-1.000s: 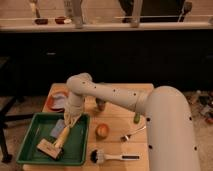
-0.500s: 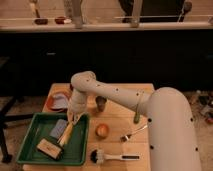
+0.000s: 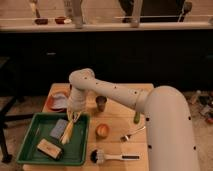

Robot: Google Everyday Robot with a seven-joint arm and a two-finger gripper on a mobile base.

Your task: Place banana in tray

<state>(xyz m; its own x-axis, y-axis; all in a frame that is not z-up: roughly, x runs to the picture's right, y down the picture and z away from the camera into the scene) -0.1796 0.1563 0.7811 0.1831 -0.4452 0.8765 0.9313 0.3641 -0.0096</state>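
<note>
The dark green tray (image 3: 31, 135) sits at the table's front left. The slim yellow banana (image 3: 66, 133) is held over it, slanting from the tray's upper right toward its middle. My gripper (image 3: 75, 117) hangs at the end of the white arm, closed around the banana's upper end, at the tray's back right corner. It still holds the banana.
In the tray are a grey block (image 3: 58, 128) and a tan block (image 3: 49, 148). An orange-rimmed plate (image 3: 56, 100) sits behind the tray. A dark cup (image 3: 101, 103), an orange fruit (image 3: 102, 131), a fork (image 3: 131, 134), a brush (image 3: 113, 157) and a green vegetable (image 3: 136, 118) lie to the right.
My gripper has risen a little and moved toward the tray's back right corner. The banana is still held in it and has moved with it.
</note>
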